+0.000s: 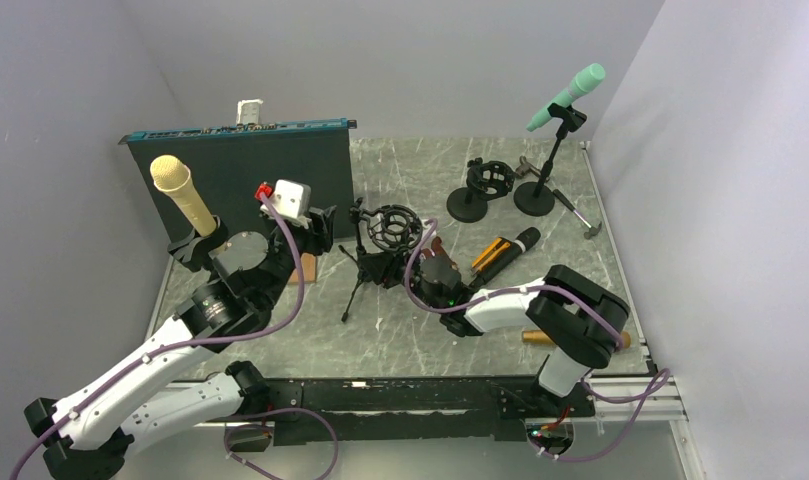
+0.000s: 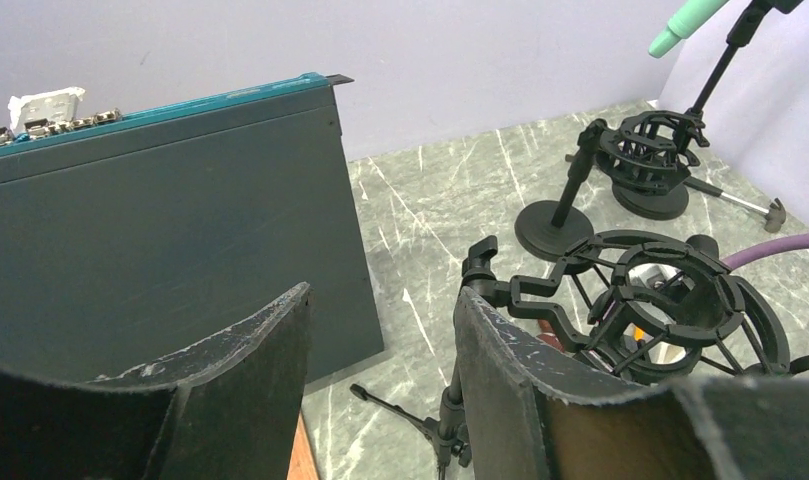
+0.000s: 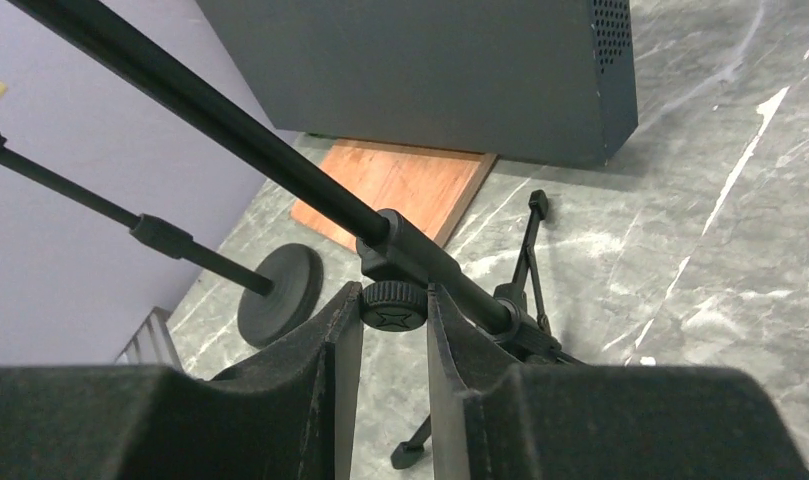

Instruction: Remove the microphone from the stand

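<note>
Looks like a robotics lab test cell: plain lilac partition walls (image 1: 680,150) box in a marble-look tabletop (image 1: 420,340) from 9 to 3 o'clock, aluminium extrusion rail (image 1: 635,390) at 5 o'clock, purple cables (image 1: 302,283) running loose, bare rack unit (image 1: 250,180) stood on edge at 10 o'clock.

Holds left arm (image 1: 150,365) stretched forward and inward from its base, with left pincer (image 2: 383,310) partly open. Folds right arm (image 1: 570,320) at the elbow, forearm pointing left. Clamps right pincer (image 3: 393,325) on stand knob (image 3: 393,304), one finger touching each side.
</note>
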`<state>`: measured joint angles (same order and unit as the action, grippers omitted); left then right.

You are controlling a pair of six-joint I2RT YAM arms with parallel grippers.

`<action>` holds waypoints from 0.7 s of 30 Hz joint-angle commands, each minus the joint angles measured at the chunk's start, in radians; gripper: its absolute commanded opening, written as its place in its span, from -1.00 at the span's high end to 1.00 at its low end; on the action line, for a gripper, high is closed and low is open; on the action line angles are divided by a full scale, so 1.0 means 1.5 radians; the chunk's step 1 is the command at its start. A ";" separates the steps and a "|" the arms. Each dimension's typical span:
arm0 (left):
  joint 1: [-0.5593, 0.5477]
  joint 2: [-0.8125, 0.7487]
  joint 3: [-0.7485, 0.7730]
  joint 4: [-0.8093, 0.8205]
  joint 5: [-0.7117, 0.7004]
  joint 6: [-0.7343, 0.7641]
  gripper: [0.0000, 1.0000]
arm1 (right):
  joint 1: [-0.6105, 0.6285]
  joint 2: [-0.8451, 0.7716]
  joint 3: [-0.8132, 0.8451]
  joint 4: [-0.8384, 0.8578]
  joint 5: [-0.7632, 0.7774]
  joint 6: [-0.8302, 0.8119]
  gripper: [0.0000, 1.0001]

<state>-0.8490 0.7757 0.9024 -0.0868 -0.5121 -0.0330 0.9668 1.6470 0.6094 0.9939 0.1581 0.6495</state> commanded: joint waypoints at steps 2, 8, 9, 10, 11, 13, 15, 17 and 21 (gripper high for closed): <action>0.002 -0.015 -0.011 0.027 0.019 0.002 -0.15 | 0.004 -0.018 0.012 -0.050 0.018 -0.064 1.00; 0.002 -0.024 -0.013 0.026 0.020 0.001 -0.13 | -0.002 -0.039 0.013 -0.069 -0.016 0.004 0.30; 0.002 -0.026 -0.015 0.028 0.021 0.001 -0.13 | -0.003 -0.044 0.016 -0.079 -0.020 0.014 0.21; 0.002 -0.028 -0.017 0.030 0.020 0.001 -0.13 | -0.004 -0.051 0.018 -0.091 -0.025 0.025 0.12; 0.002 -0.031 -0.018 0.031 0.020 0.001 -0.13 | -0.006 -0.057 0.017 -0.098 -0.031 0.039 0.04; 0.002 -0.034 -0.019 0.033 0.022 0.001 -0.14 | -0.013 -0.068 0.012 -0.108 -0.050 0.083 -0.11; 0.002 -0.037 -0.020 0.033 0.026 0.002 -0.14 | -0.022 -0.075 0.004 -0.105 -0.081 0.131 -0.28; 0.002 -0.038 -0.021 0.035 0.030 0.000 -0.14 | -0.033 -0.077 -0.002 -0.090 -0.122 0.181 -0.38; 0.002 -0.039 -0.021 0.034 0.035 -0.002 -0.13 | -0.041 -0.080 -0.020 -0.046 -0.157 0.265 -0.48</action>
<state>-0.8490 0.7284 0.8703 -0.0715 -0.4824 -0.0368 0.9173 1.5612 0.6052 0.8440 0.0120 0.8810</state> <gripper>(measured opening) 0.568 0.728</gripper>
